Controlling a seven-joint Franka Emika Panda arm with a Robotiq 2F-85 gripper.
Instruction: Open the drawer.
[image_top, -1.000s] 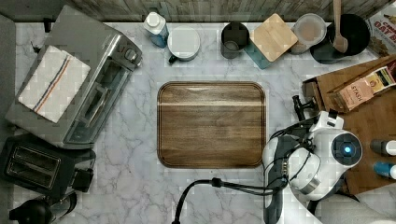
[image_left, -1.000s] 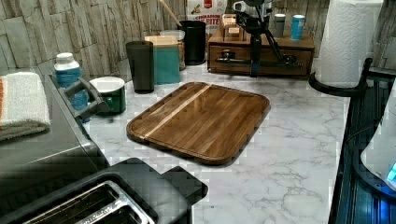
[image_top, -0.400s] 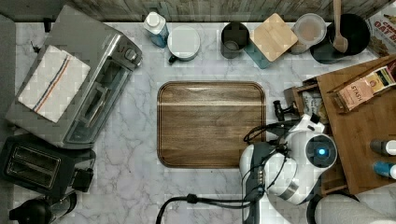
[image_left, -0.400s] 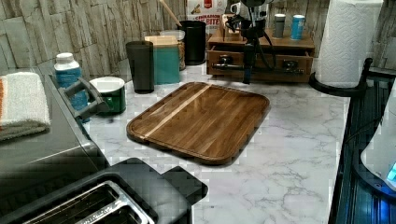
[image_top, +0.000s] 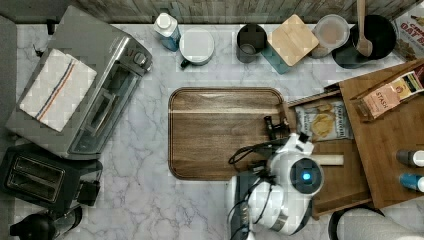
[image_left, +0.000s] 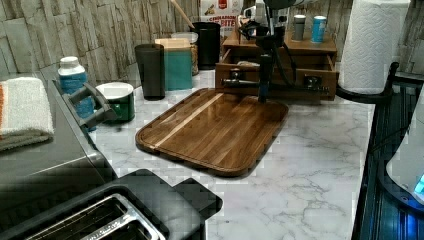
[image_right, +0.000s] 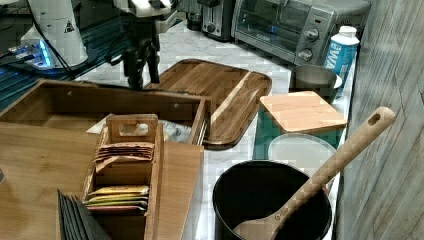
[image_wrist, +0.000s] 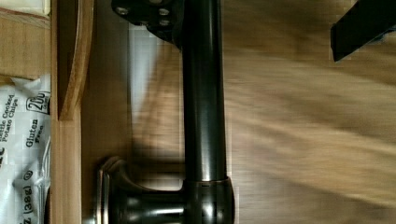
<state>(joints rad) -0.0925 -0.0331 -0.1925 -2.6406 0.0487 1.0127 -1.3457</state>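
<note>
The drawer (image_top: 346, 184) stands pulled well out of the wooden cabinet (image_top: 392, 145) toward the top view's left, its front (image_left: 297, 75) above the edge of the cutting board (image_top: 225, 132). A chips bag (image_top: 322, 120) lies inside it. The black bar handle (image_wrist: 203, 102) (image_left: 290, 88) runs across the front. My gripper (image_wrist: 254, 21) (image_left: 263, 92) (image_right: 141, 75) reaches down over the handle, open. One finger (image_wrist: 149, 14) sits between the bar and the drawer front, touching the bar. The other finger (image_wrist: 364, 23) is well clear on the board side.
A tea box (image_top: 385, 97) and small bottles (image_top: 411, 158) stand on the cabinet top. A toaster oven (image_top: 85, 90) and a toaster (image_top: 35, 175) fill the top view's left. Cups, a teal canister (image_top: 290, 42) and a black pot (image_top: 367, 35) line the back wall. A paper towel roll (image_left: 370, 45) stands beside the cabinet.
The drawer has slid out from nearly closed, toward the cutting board. My arm has moved with the handle to the top view's left, and the chips bag now shows.
</note>
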